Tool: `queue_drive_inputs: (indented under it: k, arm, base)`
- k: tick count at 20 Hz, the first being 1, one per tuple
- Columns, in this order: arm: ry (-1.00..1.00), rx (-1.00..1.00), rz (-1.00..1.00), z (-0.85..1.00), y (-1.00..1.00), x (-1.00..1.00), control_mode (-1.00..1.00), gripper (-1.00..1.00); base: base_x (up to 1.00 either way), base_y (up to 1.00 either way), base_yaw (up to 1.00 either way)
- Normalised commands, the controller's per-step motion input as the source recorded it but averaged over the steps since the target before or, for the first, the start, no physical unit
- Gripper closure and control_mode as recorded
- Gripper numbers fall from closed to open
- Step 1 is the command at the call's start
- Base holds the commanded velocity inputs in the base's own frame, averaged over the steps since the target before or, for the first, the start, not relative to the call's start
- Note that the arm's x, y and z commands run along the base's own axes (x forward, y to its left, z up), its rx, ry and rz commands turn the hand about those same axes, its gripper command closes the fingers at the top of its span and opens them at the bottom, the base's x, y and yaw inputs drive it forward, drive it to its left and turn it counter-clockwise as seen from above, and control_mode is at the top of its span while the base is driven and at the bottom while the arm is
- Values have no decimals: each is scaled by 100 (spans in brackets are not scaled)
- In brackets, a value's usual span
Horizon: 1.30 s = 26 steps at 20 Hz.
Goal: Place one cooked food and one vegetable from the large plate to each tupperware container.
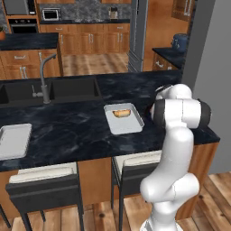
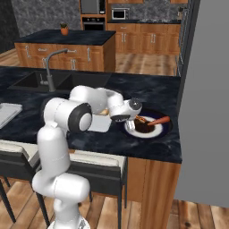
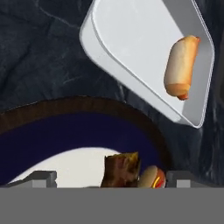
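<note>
The large plate (image 2: 168, 130), dark-rimmed with a pale centre, lies on the counter's right end. On it lie a dark brown piece of cooked food (image 2: 142, 125) and an orange carrot (image 2: 159, 120). My gripper (image 2: 130, 125) hangs open over the plate's left side. In the hand view the brown piece (image 3: 121, 169) and a small hot dog (image 3: 153, 176) sit between my fingertips (image 3: 42, 177), inside the plate rim (image 3: 87, 131). One tupperware container (image 1: 124, 118) beside the plate holds a hot dog (image 1: 121, 113) (image 3: 181, 67). The other container (image 1: 13, 140) lies far left.
A sunken double sink (image 1: 49, 92) with a grey faucet (image 1: 44, 76) lies behind the containers. Two stools (image 1: 45, 185) stand under the counter's front edge. A grey wall (image 2: 205, 98) rises right of the plate.
</note>
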Motion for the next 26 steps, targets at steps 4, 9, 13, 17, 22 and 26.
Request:
queue_drive_inputs:
  k: [4,9,13,17,22,26]
  arm:
    - [9,0,7,-16,-6,19,-100,-100]
    - [16,0,4,-11,-2,36,-100,-100]
    - [6,0,4,-2,-4,35,-100,-100]
    - [0,0,4,-40,0,26,-100,-100]
    - [5,0,2,-69,0,3,-100,-100]
    - [15,-6,3,-77,4,0,-100,100]
  base:
    - [0,0,0]
    - [0,0,0]
    - [0,0,0]
    - [0,0,0]
    - [0,0,0]
    - [0,0,0]
